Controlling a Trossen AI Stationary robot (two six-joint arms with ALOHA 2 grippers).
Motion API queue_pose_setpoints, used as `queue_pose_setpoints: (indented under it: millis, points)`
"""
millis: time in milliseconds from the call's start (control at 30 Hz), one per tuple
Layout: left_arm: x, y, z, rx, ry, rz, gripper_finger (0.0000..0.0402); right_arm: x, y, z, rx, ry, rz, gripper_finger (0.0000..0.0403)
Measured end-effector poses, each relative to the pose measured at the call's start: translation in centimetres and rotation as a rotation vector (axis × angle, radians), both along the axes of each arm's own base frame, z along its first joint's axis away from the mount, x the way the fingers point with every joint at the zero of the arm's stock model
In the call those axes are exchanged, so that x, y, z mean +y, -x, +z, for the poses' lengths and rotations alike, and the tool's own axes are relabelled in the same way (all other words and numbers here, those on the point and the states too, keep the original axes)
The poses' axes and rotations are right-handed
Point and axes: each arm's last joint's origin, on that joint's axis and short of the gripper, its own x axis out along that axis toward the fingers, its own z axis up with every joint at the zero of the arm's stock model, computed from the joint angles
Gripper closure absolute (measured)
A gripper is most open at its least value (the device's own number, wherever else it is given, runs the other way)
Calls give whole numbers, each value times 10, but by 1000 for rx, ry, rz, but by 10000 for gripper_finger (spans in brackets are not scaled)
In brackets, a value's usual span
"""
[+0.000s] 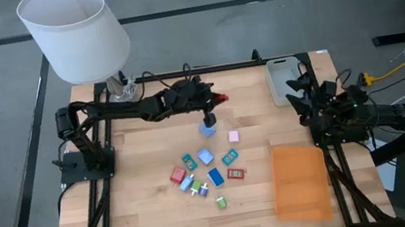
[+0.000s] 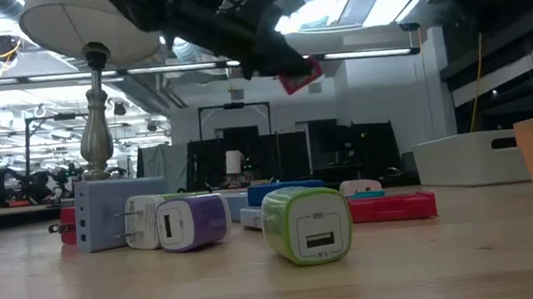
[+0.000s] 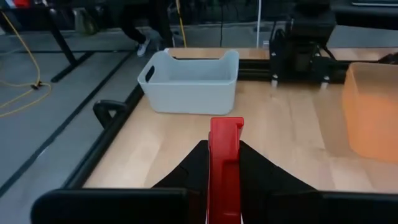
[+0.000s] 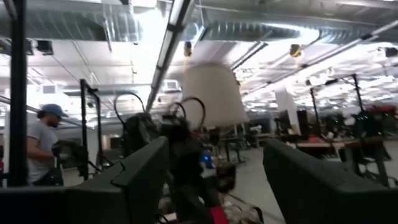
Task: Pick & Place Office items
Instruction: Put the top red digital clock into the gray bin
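Note:
Several office items lie in the table's middle: a pink square [image 1: 233,136], teal [image 1: 230,157], blue [image 1: 216,177] and red [image 1: 236,173] pieces, and a green one [image 1: 221,202]. In the low view a green plug cube [image 2: 305,226] and a purple one [image 2: 189,222] lie nearest. My left gripper [image 1: 214,96] hovers over the table's far middle, shut on a red piece [image 3: 225,130]. My right gripper [image 1: 299,97] waits open at the right edge, tilted up toward the room, with nothing between its fingers [image 4: 149,168]. My left gripper pinches the red piece's rear length [image 3: 224,165] between its two fingers. The fingers lie along the piece, which sticks out past the fingertips [image 3: 199,155]. They come nearly level, pointing toward the table's right side. The piece [image 2: 300,73] is lifted clear, high above the table.
A grey tray [image 1: 283,79] stands at the far right, in front of the red piece. An orange bin [image 1: 300,179] sits at the near right. A white-shaded lamp [image 1: 73,32] stands at the far left corner. A person [image 4: 43,149] is in the room beyond.

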Motion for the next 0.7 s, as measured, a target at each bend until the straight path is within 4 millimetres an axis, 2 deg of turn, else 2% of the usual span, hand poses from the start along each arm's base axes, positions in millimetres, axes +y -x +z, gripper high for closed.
queue_pose_setpoints:
  millis: [333, 700]
  points:
    - [6, -32, -14, 20, -1, -49, 358, 1, 0, 2, 10, 25, 25, 142]
    - [4, -36, -13, 11, -40, -70, 358, 1, -1, 0, 38, 26, 26, 142]
